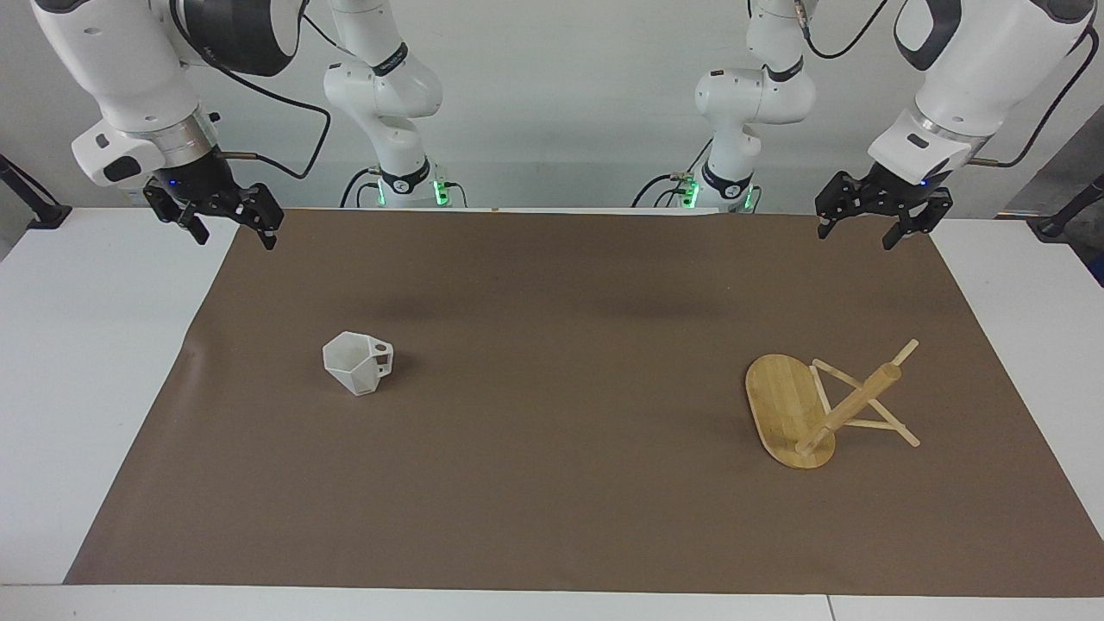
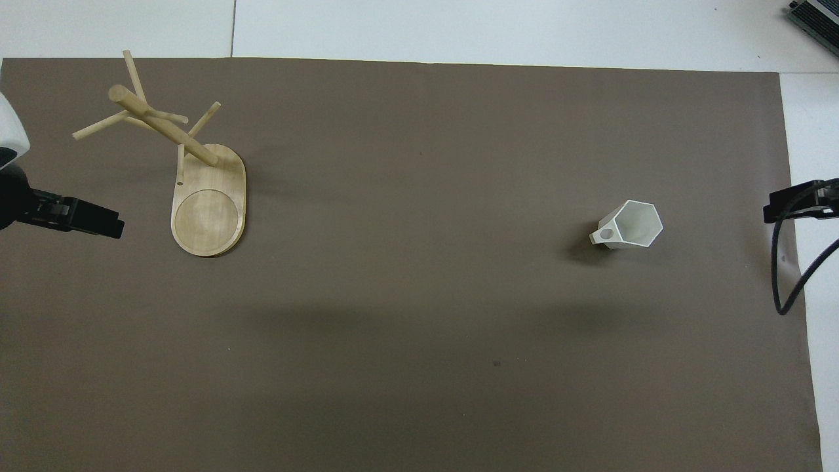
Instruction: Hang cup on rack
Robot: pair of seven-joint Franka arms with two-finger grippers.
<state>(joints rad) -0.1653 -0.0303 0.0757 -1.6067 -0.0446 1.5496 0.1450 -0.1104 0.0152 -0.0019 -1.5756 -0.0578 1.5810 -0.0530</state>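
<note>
The white faceted cup point(image 1: 357, 362) sits on the brown mat toward the right arm's end, its mouth showing upward and its pierced handle pointing toward the middle; it also shows in the overhead view point(image 2: 629, 225). The bamboo rack point(image 1: 828, 410) stands on its oval base toward the left arm's end, with thin pegs off its post; it also shows in the overhead view point(image 2: 196, 177). My right gripper point(image 1: 235, 235) hangs open and empty over the middle of the mat's right edge. My left gripper point(image 1: 856, 235) hangs open and empty over the mat's left side, about midway along. Both are well apart from the cup and the rack.
The brown mat point(image 1: 552, 483) covers most of the white table point(image 1: 78, 388). A black cable point(image 2: 786, 288) hangs from the right arm at the mat's edge. The two arm bases point(image 1: 405, 185) stand at the table's robot end.
</note>
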